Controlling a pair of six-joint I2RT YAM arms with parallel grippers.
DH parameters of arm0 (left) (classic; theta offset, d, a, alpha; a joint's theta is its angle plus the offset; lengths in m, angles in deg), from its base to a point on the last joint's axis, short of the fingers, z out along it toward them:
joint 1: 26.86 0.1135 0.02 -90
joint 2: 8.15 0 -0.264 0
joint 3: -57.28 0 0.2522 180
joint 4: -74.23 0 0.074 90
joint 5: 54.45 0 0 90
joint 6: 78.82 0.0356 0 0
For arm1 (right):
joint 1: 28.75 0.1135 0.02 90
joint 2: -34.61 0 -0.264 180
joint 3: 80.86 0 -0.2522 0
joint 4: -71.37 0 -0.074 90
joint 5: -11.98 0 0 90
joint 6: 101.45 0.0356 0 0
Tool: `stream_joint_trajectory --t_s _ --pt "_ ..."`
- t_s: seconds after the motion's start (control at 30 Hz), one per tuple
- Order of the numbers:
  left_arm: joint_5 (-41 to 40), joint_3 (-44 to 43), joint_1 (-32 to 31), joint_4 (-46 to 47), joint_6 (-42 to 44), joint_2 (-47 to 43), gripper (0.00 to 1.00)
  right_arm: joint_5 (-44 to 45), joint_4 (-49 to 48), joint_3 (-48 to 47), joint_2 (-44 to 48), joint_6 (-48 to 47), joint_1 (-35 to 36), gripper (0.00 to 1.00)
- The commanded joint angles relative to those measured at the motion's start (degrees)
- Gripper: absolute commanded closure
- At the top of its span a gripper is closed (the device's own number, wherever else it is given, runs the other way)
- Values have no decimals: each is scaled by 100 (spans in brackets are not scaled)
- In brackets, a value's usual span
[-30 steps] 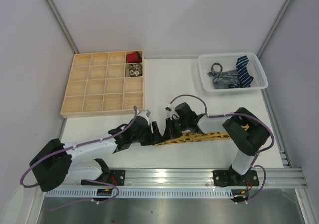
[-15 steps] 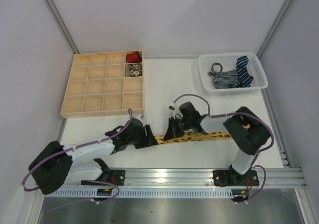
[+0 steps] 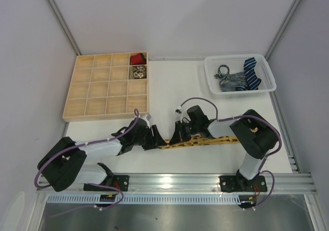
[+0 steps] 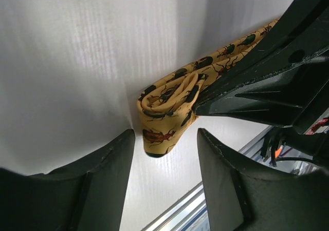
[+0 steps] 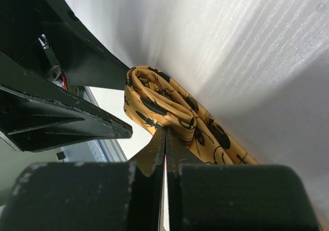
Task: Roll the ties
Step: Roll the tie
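Note:
A mustard-yellow tie (image 3: 205,141) with dark beetle spots lies flat along the table's front. Its left end is wound into a small roll (image 4: 167,110) (image 5: 154,105). My right gripper (image 3: 179,134) (image 5: 165,129) is shut, and its tips pinch a fold of that roll. From the left, my left gripper (image 3: 157,138) (image 4: 165,134) faces the roll with its fingers (image 4: 103,182) open on either side of the roll's near end, not touching it. The right gripper's black finger (image 4: 257,95) crosses the left wrist view.
A wooden compartment box (image 3: 105,90) at the back left holds a red rolled tie (image 3: 136,59) and a pale patterned one (image 3: 138,73). A white basket (image 3: 213,82) at the back right holds a navy striped tie (image 3: 250,71) and a grey tie (image 3: 229,81). A metal rail (image 3: 205,182) runs along the near edge.
My left arm has swung its elbow inward and its gripper has edged up to the roll, jaws slightly narrower. The right gripper has stayed shut at the roll.

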Motion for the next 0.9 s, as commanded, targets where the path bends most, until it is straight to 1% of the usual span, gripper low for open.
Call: stream_joint_trajectory --t_s 0.0,0.3,0.57,0.73,0.83,0.87 --pt "192 -46 50 -73 50 422 41 664 589 243 -241 -358 -123 100" --pt "-62 7 50 -196 24 316 42 620 492 296 -285 -332 -167 100" --pt "-45 -81 32 164 6 747 45 602 378 314 -338 -270 -176 100" --pt "-89 -46 32 225 -11 756 47 594 413 252 -311 -244 -176 100" --pt "-106 -46 24 243 -20 773 52 594 422 217 -329 -253 -176 100" --pt "-106 -98 32 226 -3 808 58 602 430 200 -338 -244 -176 100"
